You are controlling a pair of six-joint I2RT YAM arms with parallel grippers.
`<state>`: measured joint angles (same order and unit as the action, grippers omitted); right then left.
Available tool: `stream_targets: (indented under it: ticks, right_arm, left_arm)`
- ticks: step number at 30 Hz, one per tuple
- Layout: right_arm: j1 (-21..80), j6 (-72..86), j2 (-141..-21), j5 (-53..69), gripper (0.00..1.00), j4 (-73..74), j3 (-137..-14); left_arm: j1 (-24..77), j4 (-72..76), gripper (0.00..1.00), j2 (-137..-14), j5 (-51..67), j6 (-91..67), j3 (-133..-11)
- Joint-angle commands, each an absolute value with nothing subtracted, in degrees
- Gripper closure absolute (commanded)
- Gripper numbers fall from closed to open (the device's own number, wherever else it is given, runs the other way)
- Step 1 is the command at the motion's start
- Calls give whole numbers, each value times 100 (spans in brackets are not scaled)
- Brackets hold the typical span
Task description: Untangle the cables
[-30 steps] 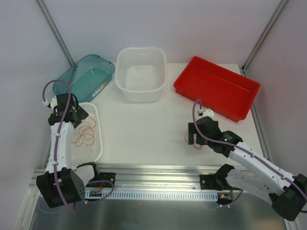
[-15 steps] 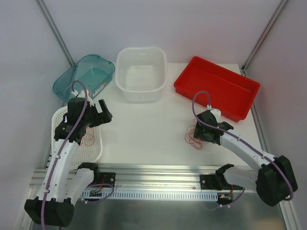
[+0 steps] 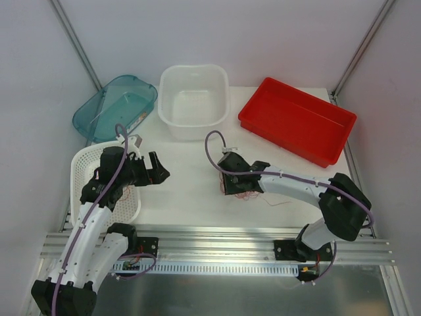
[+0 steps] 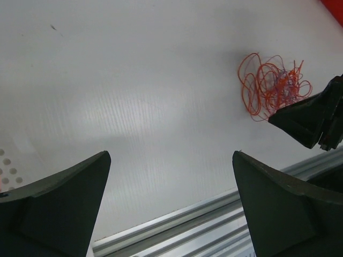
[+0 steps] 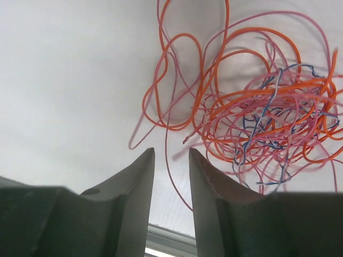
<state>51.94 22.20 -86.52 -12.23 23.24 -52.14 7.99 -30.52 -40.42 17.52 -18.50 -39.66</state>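
Observation:
The cables (image 3: 248, 193) are a fist-sized tangle of thin orange, pink and blue wires lying on the white table. They show at the upper right of the left wrist view (image 4: 272, 85) and fill the right of the right wrist view (image 5: 257, 107). My right gripper (image 3: 230, 185) sits low at the tangle's left edge. Its jaws (image 5: 171, 153) stand a narrow gap apart, and one loose pink strand (image 5: 170, 171) runs through that gap untouched. My left gripper (image 3: 156, 173) hovers wide open (image 4: 171, 155) over bare table to the left of the tangle, holding nothing.
A white perforated basket (image 3: 84, 164) sits at the left under the left arm. A teal lid (image 3: 115, 105), a white tub (image 3: 194, 99) and a red tray (image 3: 296, 118) line the back. An aluminium rail (image 3: 217, 234) borders the table's near edge.
The left arm swung right, off the basket and out over the table. The right arm swept left, the tangle moved left with it, and its jaws narrowed.

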Motion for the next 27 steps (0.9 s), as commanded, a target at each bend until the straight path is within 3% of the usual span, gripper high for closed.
stream_targets:
  ticks: [1,5,8,17,27]
  right_arm:
    - [5528,1890,-8842,-1019,64,2364,-5712]
    - [5563,1802,-8579,-975,41,2557,-5783]
    - [5563,1740,-8114,-1177,34,2768,-5792]
    - [4897,1731,-6883,-1872,33,3287,-5388]
    - [3095,1494,-6661,-898,34,2365,-4597]
  left_arm:
    - [940,-2707,1,-4052,2127,-2056,-3920]
    - [1151,-2558,1,-4148,2241,-2285,-3920]
    - [1467,-2400,1,-4324,2171,-2460,-3964]
    - [3047,-1864,1,-5281,1302,-2953,-4297]
    - [4454,-1380,1,-7188,571,-2989,-5246]
